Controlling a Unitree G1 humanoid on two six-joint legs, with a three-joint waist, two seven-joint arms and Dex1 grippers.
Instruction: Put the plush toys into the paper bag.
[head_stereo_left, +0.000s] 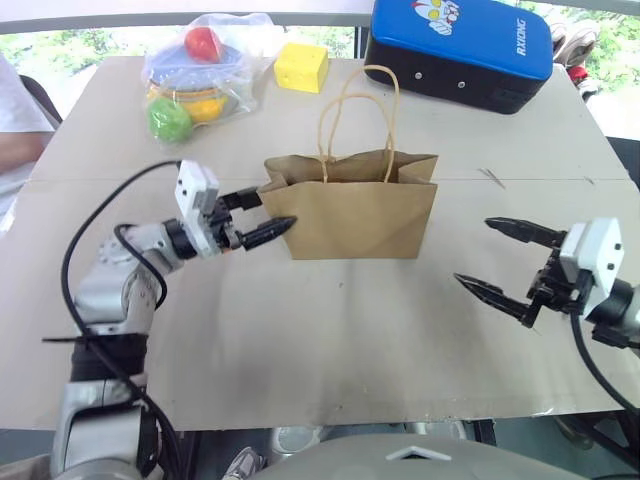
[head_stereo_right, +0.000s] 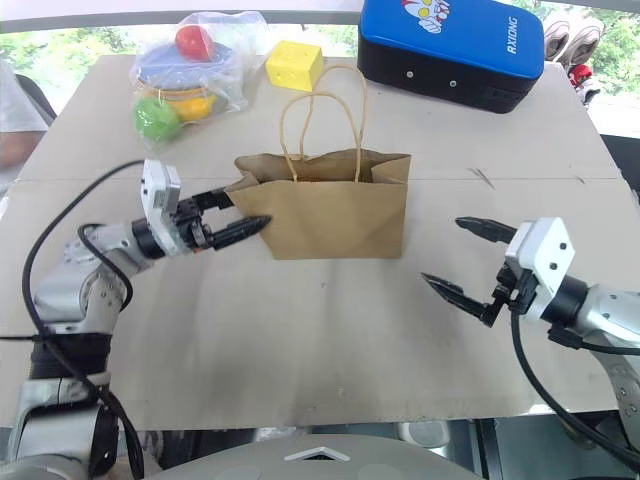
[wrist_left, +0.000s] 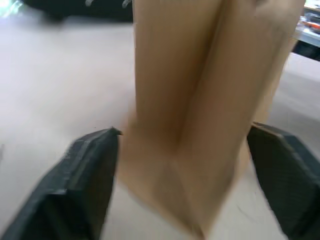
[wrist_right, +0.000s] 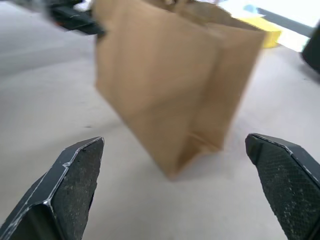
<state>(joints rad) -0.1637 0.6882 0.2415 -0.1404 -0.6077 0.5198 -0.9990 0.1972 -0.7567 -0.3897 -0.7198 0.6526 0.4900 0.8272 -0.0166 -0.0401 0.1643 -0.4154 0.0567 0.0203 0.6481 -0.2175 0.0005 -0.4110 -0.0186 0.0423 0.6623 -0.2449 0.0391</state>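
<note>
A: Far left, back of the table (head_stereo_left: 300, 360) – what's there?
B: Clear plastic bag of colourful toys (head_stereo_left: 200, 75), w/ a yellow holed cheese block (head_stereo_left: 301, 67) just beside it on its right.
A: Left gripper (head_stereo_left: 262, 213)?
B: Black two-finger gripper, jaws spread apart, nothing held. Tips sit at the left end of the paper bag; left wrist view has the bag's end fold betw. the fingers (wrist_left: 87, 185). Can't tell if they touch it.
A: The bag itself?
B: Plain brown kraft paper bag (head_stereo_left: 355, 205), upright at mid-table, mouth open, two twisted loop handles standing up.
A: Plush toys?
B: Can't tell where they are; bag's inside is hidden from these angles.
A: Behind the bag?
B: Blue-and-black padded case (head_stereo_left: 460, 45) at the back right edge.
A: Right gripper (head_stereo_left: 500, 258)?
B: Jaws wide apart, empty, hanging above the table well apart from the bag's right side, pointing toward it.
</note>
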